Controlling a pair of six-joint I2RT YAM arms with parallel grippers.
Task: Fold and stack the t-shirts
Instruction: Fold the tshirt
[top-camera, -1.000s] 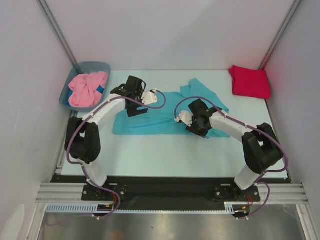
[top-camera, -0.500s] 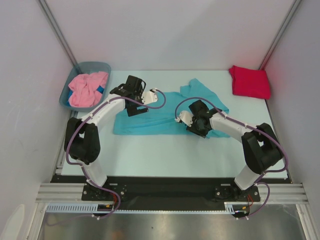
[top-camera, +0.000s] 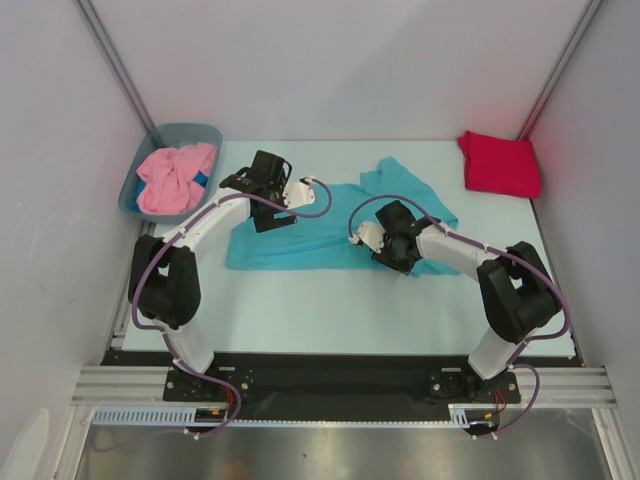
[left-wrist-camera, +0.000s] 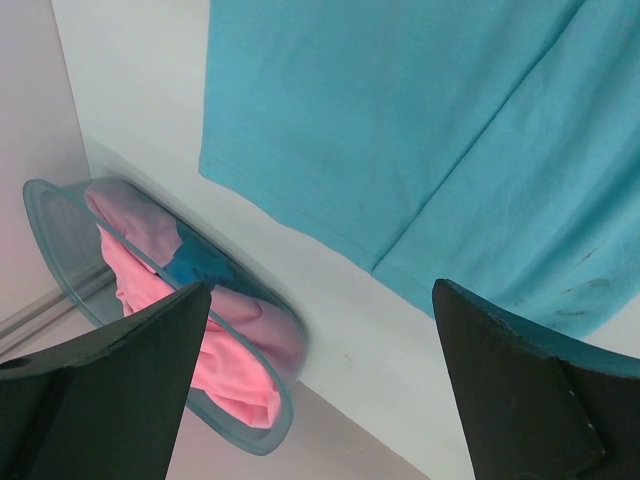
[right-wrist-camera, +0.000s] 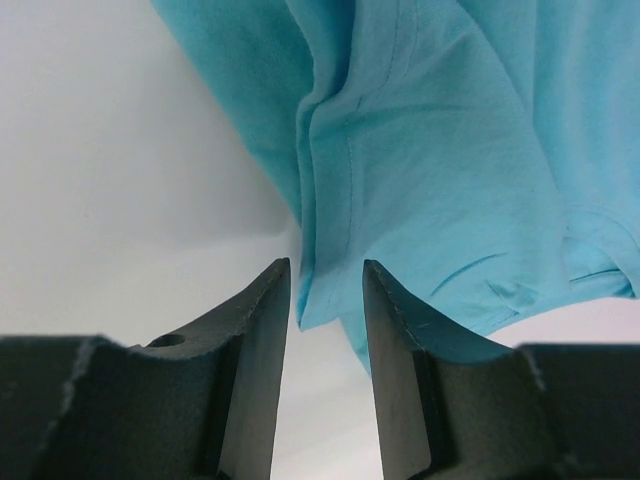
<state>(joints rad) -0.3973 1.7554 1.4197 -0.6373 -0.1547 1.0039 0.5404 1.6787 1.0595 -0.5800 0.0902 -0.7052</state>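
The turquoise t-shirt lies spread on the table between the arms, with a bunched part at its far right. My left gripper hovers over its far left edge, jaws wide open and empty; below them I see turquoise cloth. My right gripper is low over the shirt's near right part. Its jaws stand partly open, with a folded corner of the turquoise cloth between the tips, not pinched. The crimson red t-shirt lies folded at the far right corner. The pink t-shirt is crumpled in the tub.
The grey-blue tub stands at the far left corner against the wall; in the left wrist view its rim holds pink cloth and a bit of blue. White walls close in the table on three sides.
The right gripper has crept slightly to the left over the turquoise shirt. The left arm has held still.
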